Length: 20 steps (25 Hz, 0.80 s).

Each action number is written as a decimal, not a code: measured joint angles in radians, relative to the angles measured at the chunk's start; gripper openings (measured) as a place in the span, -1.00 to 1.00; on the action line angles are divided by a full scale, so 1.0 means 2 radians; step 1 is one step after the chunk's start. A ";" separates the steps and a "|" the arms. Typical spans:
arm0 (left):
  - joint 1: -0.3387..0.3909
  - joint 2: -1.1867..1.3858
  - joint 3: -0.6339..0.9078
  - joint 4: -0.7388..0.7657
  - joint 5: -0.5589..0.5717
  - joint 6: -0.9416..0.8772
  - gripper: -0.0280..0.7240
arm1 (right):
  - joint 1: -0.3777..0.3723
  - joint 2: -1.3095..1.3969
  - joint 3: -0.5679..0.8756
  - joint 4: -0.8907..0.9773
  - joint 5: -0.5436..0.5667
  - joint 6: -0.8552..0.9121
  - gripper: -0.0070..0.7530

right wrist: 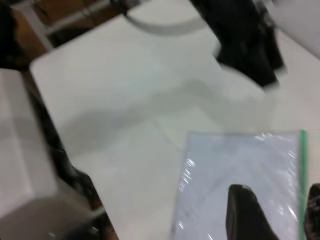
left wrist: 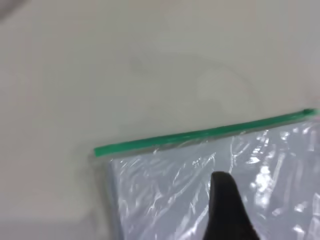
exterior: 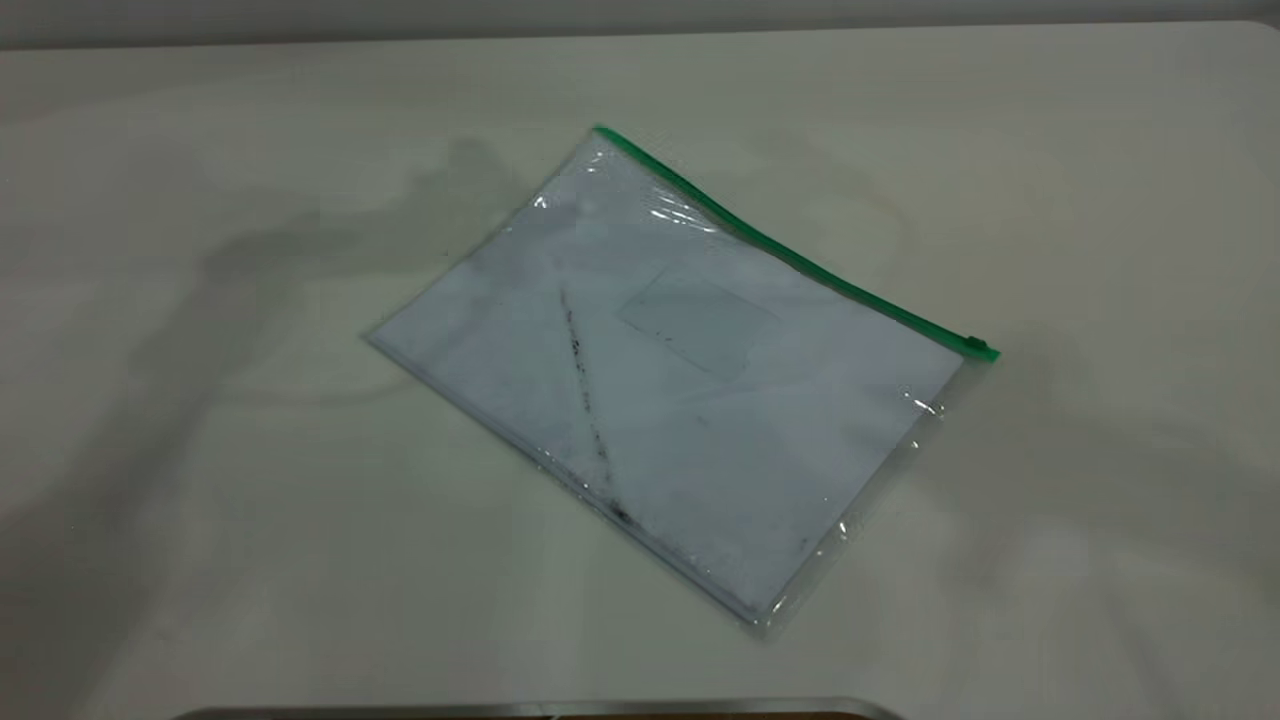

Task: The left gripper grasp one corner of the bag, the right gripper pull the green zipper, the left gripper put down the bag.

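Note:
The clear bag (exterior: 680, 370) lies flat on the white table, with white paper, a black smudge line and a label pocket. The green zipper (exterior: 780, 250) runs along its far edge, with the slider (exterior: 978, 347) at the right end. Neither gripper shows in the exterior view. In the left wrist view the left gripper (left wrist: 272, 200) hovers over the bag near its strip-capped corner (left wrist: 100, 150). One finger (left wrist: 225, 205) shows, with only plastic beside it. In the right wrist view the right gripper (right wrist: 280, 210) is open over the bag (right wrist: 235, 165), beside the green strip (right wrist: 302, 170).
The table top (exterior: 200, 450) surrounds the bag on all sides. A metal-edged strip (exterior: 540, 708) runs along the near edge. In the right wrist view the left arm (right wrist: 245, 40) hangs beyond the bag, and the table edge (right wrist: 55, 135) drops off to one side.

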 joint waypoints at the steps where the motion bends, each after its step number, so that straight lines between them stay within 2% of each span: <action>1: 0.009 -0.023 0.000 0.014 0.016 -0.019 0.42 | 0.000 -0.024 0.000 -0.024 0.004 0.025 -0.11; 6: 0.035 -0.134 0.000 0.091 0.078 -0.098 0.40 | 0.000 -0.145 0.000 -0.179 0.013 0.198 -0.11; 8: 0.040 -0.170 0.000 0.126 0.099 -0.124 0.40 | 0.000 -0.185 0.000 -0.250 0.042 0.266 -0.11; 10: 0.041 -0.209 0.000 0.170 0.122 -0.153 0.39 | 0.000 -0.217 0.000 -0.292 0.065 0.299 -0.11; 14: 0.041 -0.284 0.000 0.254 0.165 -0.210 0.32 | 0.000 -0.276 0.020 -0.356 0.065 0.351 -0.09; 20: 0.041 -0.386 0.000 0.339 0.184 -0.332 0.27 | 0.000 -0.341 0.141 -0.402 0.065 0.411 0.21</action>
